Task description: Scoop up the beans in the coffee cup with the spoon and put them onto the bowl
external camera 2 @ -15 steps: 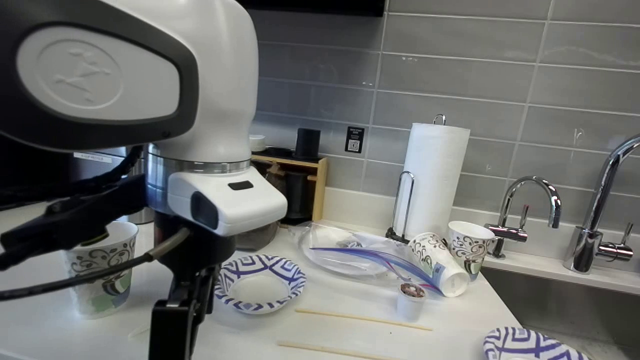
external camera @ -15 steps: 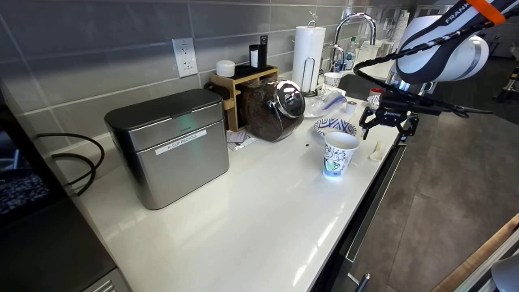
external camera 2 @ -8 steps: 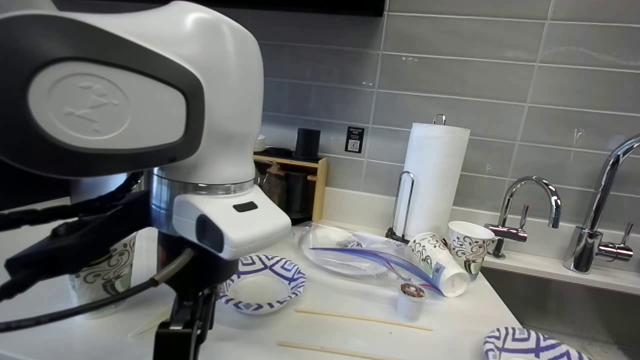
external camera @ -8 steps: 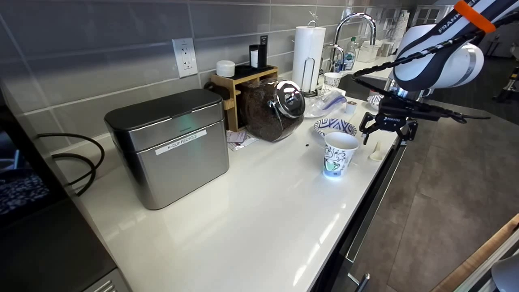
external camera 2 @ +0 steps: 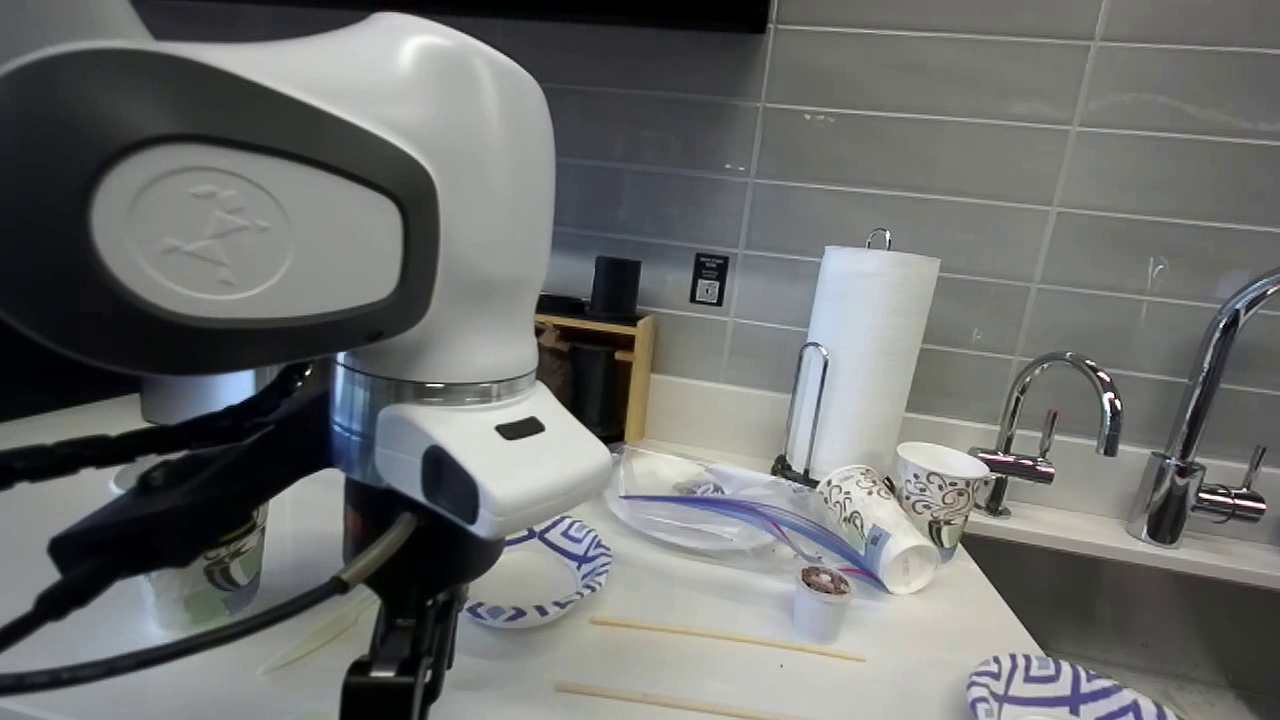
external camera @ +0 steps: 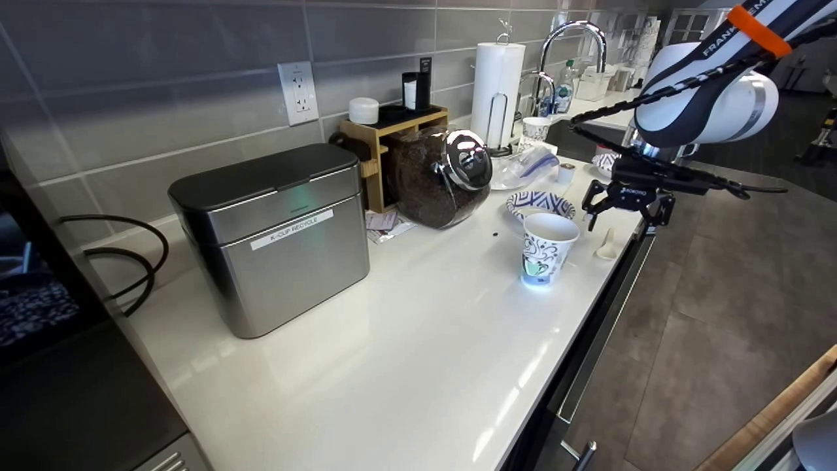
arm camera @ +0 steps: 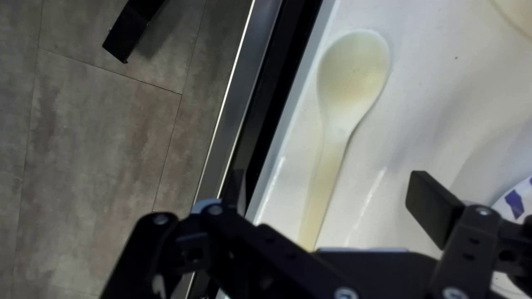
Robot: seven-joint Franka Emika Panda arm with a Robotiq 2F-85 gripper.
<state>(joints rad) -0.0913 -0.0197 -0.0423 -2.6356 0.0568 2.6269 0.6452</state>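
A steel bin (external camera: 294,261) labeled “K-CUP RECYCLE” is seen nearest in an exterior view, on a white kitchen counter (external camera: 366,392). Beyond it, a patterned white coffee cup (external camera: 544,250) is stood upright, its contents hidden from view. Farther along, a pale spoon (arm camera: 338,128) is laid flat beside the counter's edge; the gripper (external camera: 620,227) is held above, its fingers spread wide, and the spoon's handle is framed between them in the wrist view. The blue-patterned bowl (external camera: 537,198) is set just past the cup. Farther back are seen a clear plastic bag (external camera: 516,171), a paper towel roll (external camera: 498,98) and a chrome faucet (external camera: 601,55).
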